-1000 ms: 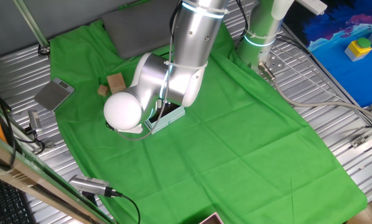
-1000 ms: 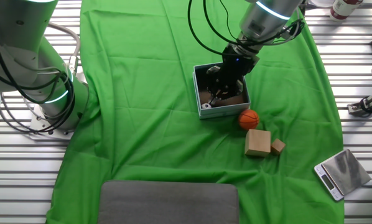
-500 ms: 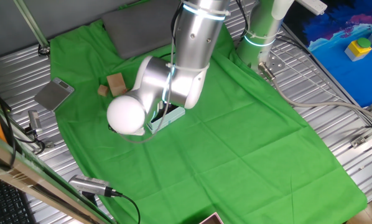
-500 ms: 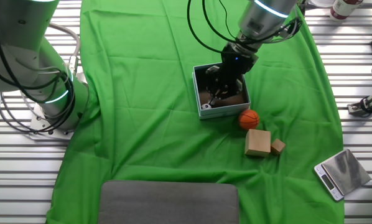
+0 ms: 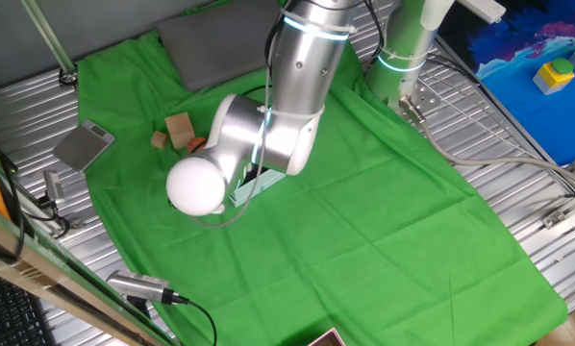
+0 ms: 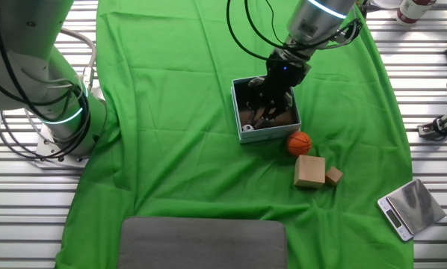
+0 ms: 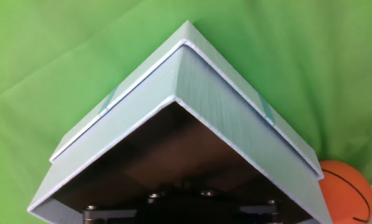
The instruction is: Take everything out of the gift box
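Observation:
The gift box [image 6: 245,112] is small and square, with pale blue-grey walls and a dark brown inside, and it sits on the green cloth. My gripper [image 6: 267,110] reaches down into it, and its dark fingers cover most of the box floor. What lies under them is hidden. In the hand view the box's far corner [image 7: 185,68] fills the frame and the inside is dark. The orange mini basketball [image 6: 299,142] [image 7: 346,191] rests on the cloth just outside the box. A tan wooden block [image 6: 309,171] [image 5: 179,127] lies beyond the ball. In one fixed view my arm covers all but an edge of the box [image 5: 268,183].
A smaller wooden piece [image 6: 333,176] [image 5: 159,140] lies beside the block. A silver scale [image 6: 410,206] [image 5: 84,145] sits off the cloth on the slatted table. A flat grey plate [image 6: 205,241] [image 5: 211,46] lies at the cloth's edge. A second arm's base [image 6: 55,112] stands at the side.
My arm has shifted slightly above the box, while the gripper stays down inside it. The ball and the blocks have not moved.

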Tool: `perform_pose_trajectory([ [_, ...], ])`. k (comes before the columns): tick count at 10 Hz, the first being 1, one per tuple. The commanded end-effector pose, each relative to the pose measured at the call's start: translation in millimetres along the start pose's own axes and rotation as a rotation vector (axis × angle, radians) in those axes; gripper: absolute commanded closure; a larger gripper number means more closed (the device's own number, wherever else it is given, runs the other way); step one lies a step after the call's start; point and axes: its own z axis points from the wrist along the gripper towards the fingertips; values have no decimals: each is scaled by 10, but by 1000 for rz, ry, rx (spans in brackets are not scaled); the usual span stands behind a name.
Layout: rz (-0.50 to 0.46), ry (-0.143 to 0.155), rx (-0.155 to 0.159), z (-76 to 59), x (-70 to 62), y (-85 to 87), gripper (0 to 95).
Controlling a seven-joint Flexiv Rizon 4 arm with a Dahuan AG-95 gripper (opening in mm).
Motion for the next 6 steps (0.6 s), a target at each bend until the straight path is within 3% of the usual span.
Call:
perform_pose_trajectory([
  [1, 11, -21, 3, -5, -8, -4, 760],
  [6, -4, -39, 22, -15, 65, 28, 760],
])
